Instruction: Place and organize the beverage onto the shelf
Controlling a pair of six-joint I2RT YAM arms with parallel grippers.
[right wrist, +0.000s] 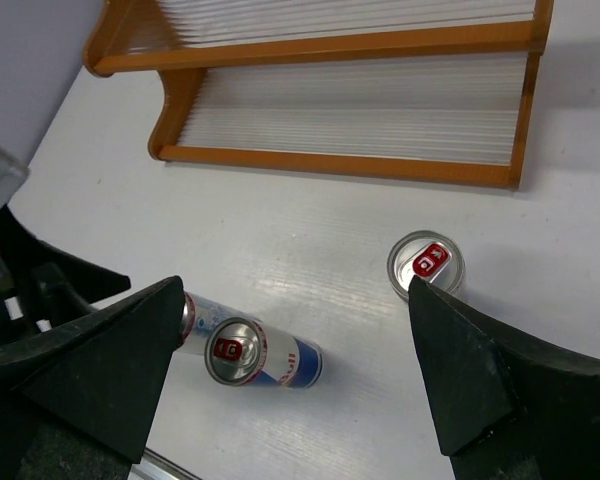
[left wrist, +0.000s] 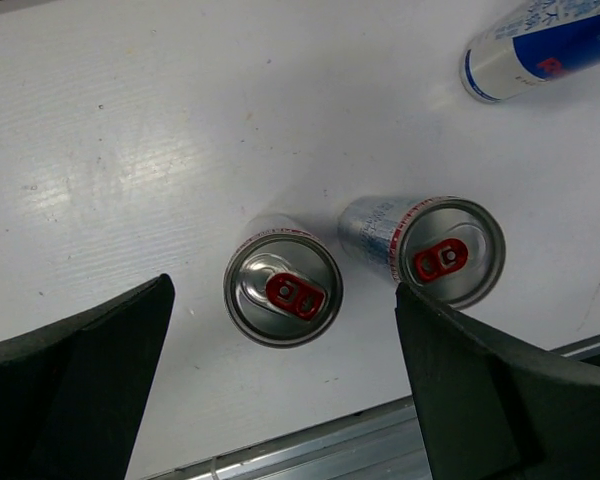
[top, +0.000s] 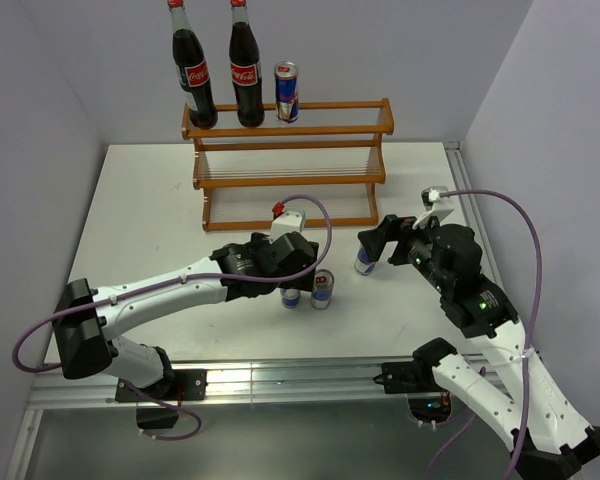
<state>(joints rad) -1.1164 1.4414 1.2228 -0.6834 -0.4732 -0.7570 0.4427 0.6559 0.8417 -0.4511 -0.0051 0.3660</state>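
The wooden shelf (top: pixel 285 165) stands at the back of the table. Two cola bottles (top: pixel 194 70) (top: pixel 246 68) and one silver-blue can (top: pixel 287 92) stand on its top tier. Three more cans stand on the table. My left gripper (top: pixel 298 282) is open and empty above two of them, a left can (left wrist: pixel 283 292) and a right can (left wrist: pixel 442 252) close beside its right finger (left wrist: pixel 500 390). My right gripper (top: pixel 377 243) is open and empty, with the third can (right wrist: pixel 426 264) by its right finger (right wrist: pixel 500 390). The shelf's lower tiers (right wrist: pixel 350 110) are bare.
The white table (top: pixel 140 220) ends in a metal rail (top: pixel 280 385) at the near edge. Grey walls enclose the back and both sides. Purple cables loop over both arms. The left arm's wrist (right wrist: pixel 10 270) shows at the left edge of the right wrist view.
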